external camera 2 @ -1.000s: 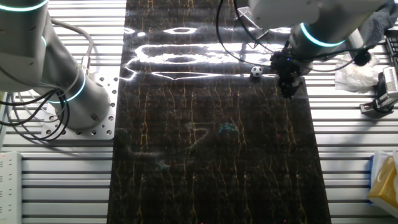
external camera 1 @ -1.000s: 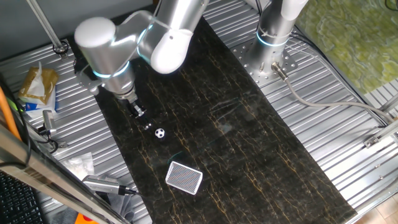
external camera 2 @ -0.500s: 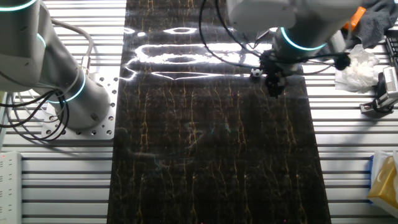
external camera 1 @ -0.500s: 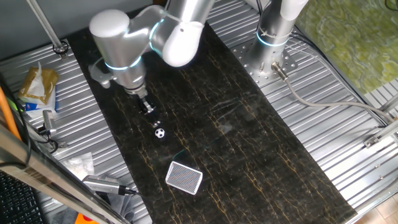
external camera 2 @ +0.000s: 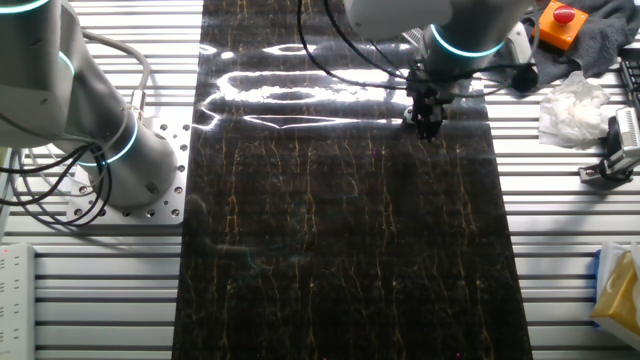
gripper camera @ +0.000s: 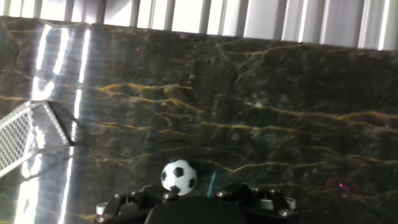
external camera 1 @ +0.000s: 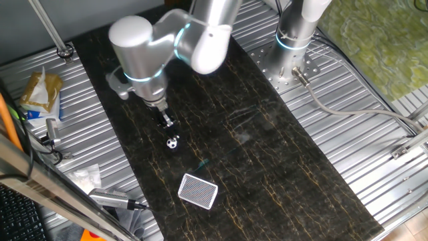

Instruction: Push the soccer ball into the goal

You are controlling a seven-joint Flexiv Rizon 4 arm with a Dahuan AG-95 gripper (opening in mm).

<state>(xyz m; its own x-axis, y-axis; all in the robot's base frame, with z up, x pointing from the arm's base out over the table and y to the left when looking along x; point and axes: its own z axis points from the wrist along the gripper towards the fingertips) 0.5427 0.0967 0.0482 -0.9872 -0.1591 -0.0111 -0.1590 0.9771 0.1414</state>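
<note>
The small black-and-white soccer ball [external camera 1: 172, 142] lies on the dark marbled mat [external camera 1: 267, 174]. My gripper [external camera 1: 167, 122] points down just behind the ball, almost touching it, and its fingers are wide open and hold nothing. The goal [external camera 1: 198, 191], a white-rimmed frame with grey mesh, lies in front of the ball, toward the mat's near end. In the hand view the ball [gripper camera: 179, 177] sits right at my gripper [gripper camera: 193, 205], and the goal [gripper camera: 25, 134] is at the left edge. In the other fixed view my gripper [external camera 2: 427, 115] covers most of the ball.
My own silver arm's base [external camera 1: 294, 40] stands at the mat's far right. A tissue pack [external camera 1: 40, 94] and small tools [external camera 1: 110, 197] lie on the ridged metal table left of the mat. Crumpled tissue [external camera 2: 570, 110] and an orange button box [external camera 2: 560, 20] lie beside the mat.
My arm has shifted a little across the mat, bringing the gripper from off to one side to right behind the ball. The ball and the goal have stayed about where they were.
</note>
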